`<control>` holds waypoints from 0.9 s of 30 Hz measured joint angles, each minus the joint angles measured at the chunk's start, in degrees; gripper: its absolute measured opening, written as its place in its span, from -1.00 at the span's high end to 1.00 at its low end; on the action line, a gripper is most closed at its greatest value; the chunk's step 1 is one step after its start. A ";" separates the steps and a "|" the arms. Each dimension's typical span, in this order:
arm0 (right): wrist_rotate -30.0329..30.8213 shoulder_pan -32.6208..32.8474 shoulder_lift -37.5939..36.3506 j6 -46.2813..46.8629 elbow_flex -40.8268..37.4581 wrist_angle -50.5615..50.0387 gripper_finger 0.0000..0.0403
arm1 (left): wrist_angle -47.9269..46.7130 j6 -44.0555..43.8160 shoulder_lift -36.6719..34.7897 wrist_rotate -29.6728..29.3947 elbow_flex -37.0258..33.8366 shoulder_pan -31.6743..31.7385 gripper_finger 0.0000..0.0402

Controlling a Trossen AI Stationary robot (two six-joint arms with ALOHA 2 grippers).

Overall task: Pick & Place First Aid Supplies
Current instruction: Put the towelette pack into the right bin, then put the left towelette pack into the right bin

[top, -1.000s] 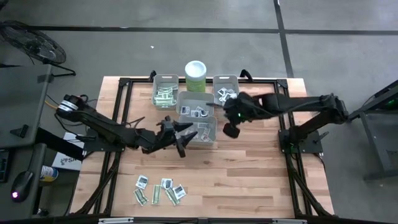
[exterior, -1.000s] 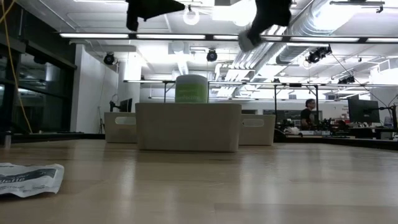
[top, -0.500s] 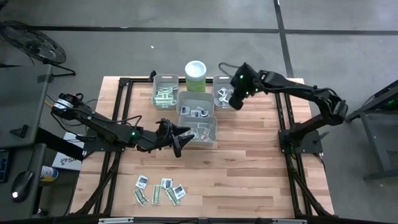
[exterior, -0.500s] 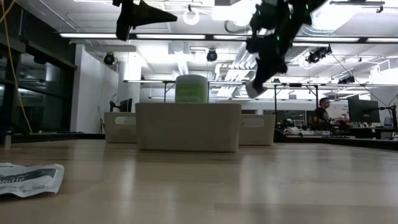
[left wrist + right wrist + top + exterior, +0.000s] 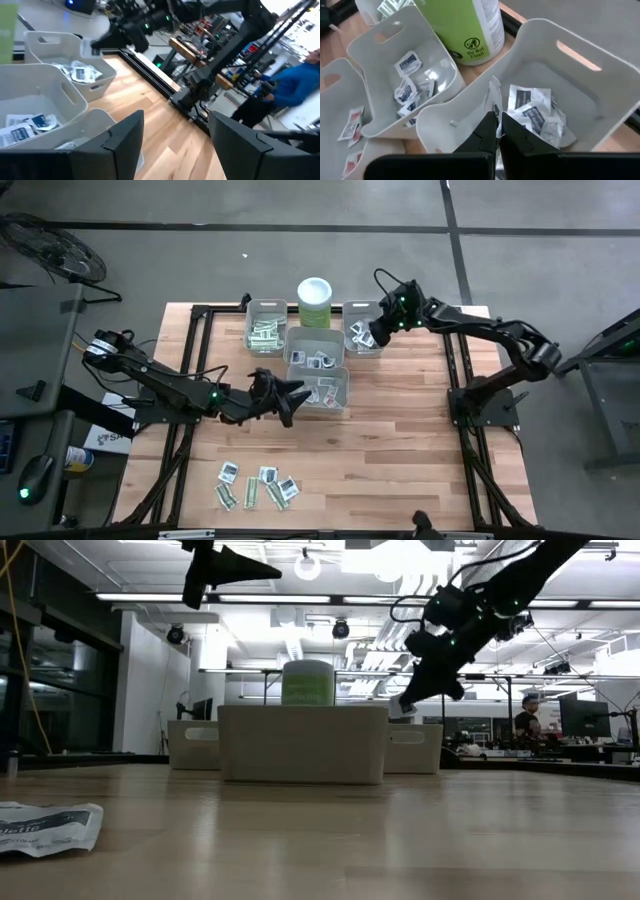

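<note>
My right gripper (image 5: 368, 337) hangs over the far right grey bin (image 5: 361, 313), shut on a small white packet (image 5: 493, 96). That bin holds more white printed packets (image 5: 535, 117). My left gripper (image 5: 292, 402) waits open in the air beside the near bin (image 5: 345, 388), its fingers (image 5: 125, 145) wide apart with nothing between them. Several loose first aid packets (image 5: 255, 488) lie flat on the wood near the table's front edge; one (image 5: 45, 825) shows in the low view. My right gripper pinches the white packet between its two fingers (image 5: 489, 131). The packet's free end (image 5: 493, 90) sticks out past the fingertips and shows edge-on. The fingers slant down from the table's right side. The packet is clear of the bin's rim and of the packets below.
A tall green canister with a white lid (image 5: 314, 300) stands at the far edge between the far bins. The far left bin (image 5: 266, 326) holds green-white strips, and the middle bin (image 5: 314, 350) holds printed packets. Bare wood lies between the bins and the loose packets.
My right gripper has swung from beside the near bin toward the table's far edge and sunk over the far right bin, still shut on the white packet. My left gripper has rolled a little at the wrist and stayed in place.
</note>
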 joint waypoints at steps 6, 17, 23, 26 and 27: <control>-0.03 0.02 1.17 2.89 -4.40 6.35 0.98 | 0.01 -0.11 0.00 -1.77 0.00 0.01 -0.11; -2.65 0.02 1.17 4.94 -7.12 9.56 0.46 | -0.76 -2.18 0.00 -0.89 0.00 0.01 -0.11; -7.23 0.02 -0.35 7.82 -7.09 9.66 0.18 | -9.02 -10.77 0.00 5.01 0.02 -0.01 -0.11; -8.77 0.02 -2.62 7.98 -7.09 9.21 0.14 | -15.28 -17.43 0.00 10.73 0.02 -0.01 -0.11; -9.24 0.02 -3.67 7.96 -7.09 9.10 0.14 | -17.75 -19.68 0.00 12.66 0.02 -0.01 -0.11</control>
